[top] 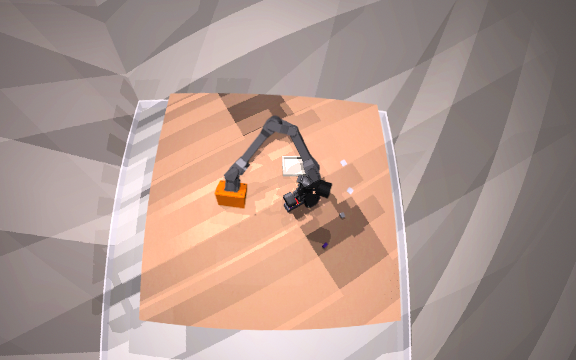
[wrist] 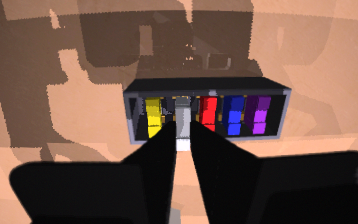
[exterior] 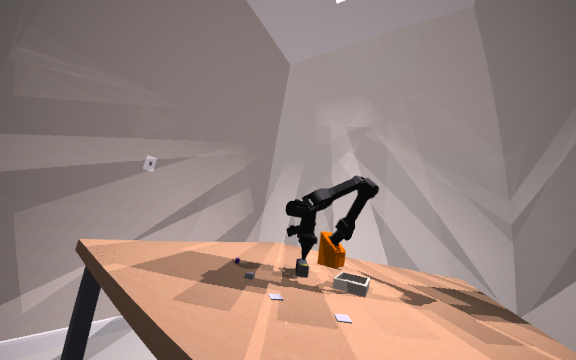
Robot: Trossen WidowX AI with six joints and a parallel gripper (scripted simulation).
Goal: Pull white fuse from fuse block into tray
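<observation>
In the wrist view the dark fuse block holds a row of fuses: yellow, white, red, blue and purple. My gripper is shut on the white fuse, one finger on each side of it, between the yellow and red fuses. The white fuse reaches down into its slot. In the exterior view the gripper points straight down onto the block. The grey tray stands to one side of the block.
The arm's orange base stands near the block. Small flat tiles, a small grey cube and a small purple piece lie on the wooden table.
</observation>
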